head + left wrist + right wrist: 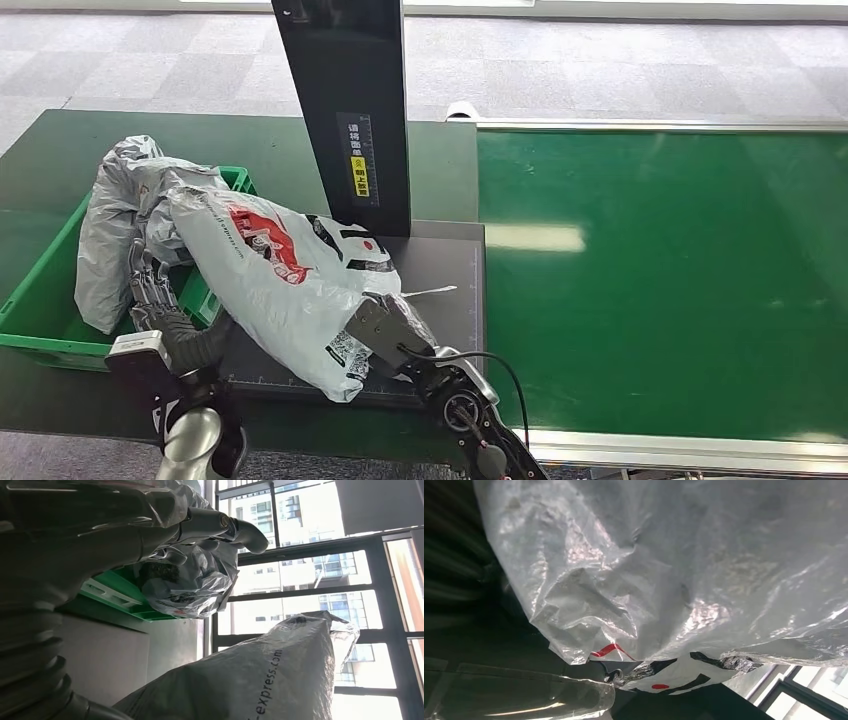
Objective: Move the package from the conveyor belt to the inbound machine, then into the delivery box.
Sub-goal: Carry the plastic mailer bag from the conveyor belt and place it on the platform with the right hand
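Observation:
The white package [270, 270] with red and black print lies slanted, its far end over the green delivery box [40, 290] and its near end over the inbound machine's dark platform [445, 275]. My right hand [385, 330] grips the package's near end from below. In the right wrist view the package [674, 555] hangs close over the camera. My left hand [150, 295] stands at the box's near rim, fingers spread, beside the package and holding nothing. In the left wrist view that hand [150, 525] reaches toward a grey bag [190, 585], with the package [260, 680] alongside.
Grey bags [120, 200] fill the far part of the green box [115, 592]. The machine's black post [350, 110] rises just behind the platform. The green conveyor belt [660, 280] stretches to the right, edged by metal rails.

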Tool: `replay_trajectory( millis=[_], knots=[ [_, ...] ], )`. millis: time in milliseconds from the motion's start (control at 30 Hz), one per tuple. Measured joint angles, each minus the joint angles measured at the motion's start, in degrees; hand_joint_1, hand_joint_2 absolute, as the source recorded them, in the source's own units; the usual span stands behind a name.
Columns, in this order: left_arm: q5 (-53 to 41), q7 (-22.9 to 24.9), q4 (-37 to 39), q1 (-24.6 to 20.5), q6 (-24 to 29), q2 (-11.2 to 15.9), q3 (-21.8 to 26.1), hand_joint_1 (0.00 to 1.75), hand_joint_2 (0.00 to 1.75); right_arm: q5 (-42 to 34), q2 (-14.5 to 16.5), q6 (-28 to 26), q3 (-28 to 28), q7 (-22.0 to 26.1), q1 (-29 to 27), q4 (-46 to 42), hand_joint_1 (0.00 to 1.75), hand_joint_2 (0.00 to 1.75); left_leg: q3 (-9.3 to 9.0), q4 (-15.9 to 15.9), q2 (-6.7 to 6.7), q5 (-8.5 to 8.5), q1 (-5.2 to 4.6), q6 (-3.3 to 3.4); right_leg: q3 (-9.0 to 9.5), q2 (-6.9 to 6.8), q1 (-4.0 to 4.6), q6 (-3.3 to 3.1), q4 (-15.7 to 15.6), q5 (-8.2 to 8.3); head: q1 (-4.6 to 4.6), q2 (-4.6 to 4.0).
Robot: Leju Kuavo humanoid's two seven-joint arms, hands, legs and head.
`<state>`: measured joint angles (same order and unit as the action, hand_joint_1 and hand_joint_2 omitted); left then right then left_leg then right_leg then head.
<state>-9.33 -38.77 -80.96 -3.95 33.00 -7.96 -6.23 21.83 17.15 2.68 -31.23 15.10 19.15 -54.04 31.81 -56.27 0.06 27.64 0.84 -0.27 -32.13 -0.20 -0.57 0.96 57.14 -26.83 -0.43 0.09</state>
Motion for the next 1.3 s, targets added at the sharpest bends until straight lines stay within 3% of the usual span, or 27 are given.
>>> replay_trajectory(
  millis=[567, 700, 1000, 1300],
  knots=[
    [0.0, 0.0, 0.0, 0.0, 0.0, 0.3, 0.7, 0.00, 1.75, 0.0, 0.4, -0.1, -0.3, 0.0, 1.0, 3.0, 1.75, 1.75, -0.01, 0.0, 0.00, 0.00, 0.01, 0.00, 0.00, 0.01, 0.01, 0.00, 0.0, 0.00, 0.01, 0.00],
    [0.0, -0.1, 0.0, 0.0, 0.0, 0.4, 0.7, 0.00, 1.75, 0.1, 0.4, -0.3, -0.3, -0.1, 1.0, 3.2, 0.00, 1.75, -0.01, 0.0, 0.00, 0.00, 0.01, 0.00, -0.01, 0.01, 0.01, 0.00, 0.0, 0.00, 0.00, 0.00],
    [-1.6, -1.1, -1.6, 0.8, 2.8, 0.6, 1.8, 0.00, 1.75, -0.2, 0.3, -3.8, -0.3, 0.5, 0.8, 3.0, 0.00, 1.75, -0.01, 0.0, 0.00, 0.00, 0.01, 0.00, -0.02, 0.02, 0.01, 0.00, 0.0, 0.00, 0.01, 0.00],
    [-4.3, -1.2, -7.6, 2.8, 4.3, 1.6, 6.1, 0.00, 1.75, -8.2, -2.5, -4.8, 0.6, 12.8, -3.3, -11.2, 0.00, 1.75, 0.01, 0.0, 0.01, 0.00, 0.01, 0.00, -0.09, 0.02, 0.01, 0.00, 0.0, 0.00, 0.01, 0.00]
  ],
)
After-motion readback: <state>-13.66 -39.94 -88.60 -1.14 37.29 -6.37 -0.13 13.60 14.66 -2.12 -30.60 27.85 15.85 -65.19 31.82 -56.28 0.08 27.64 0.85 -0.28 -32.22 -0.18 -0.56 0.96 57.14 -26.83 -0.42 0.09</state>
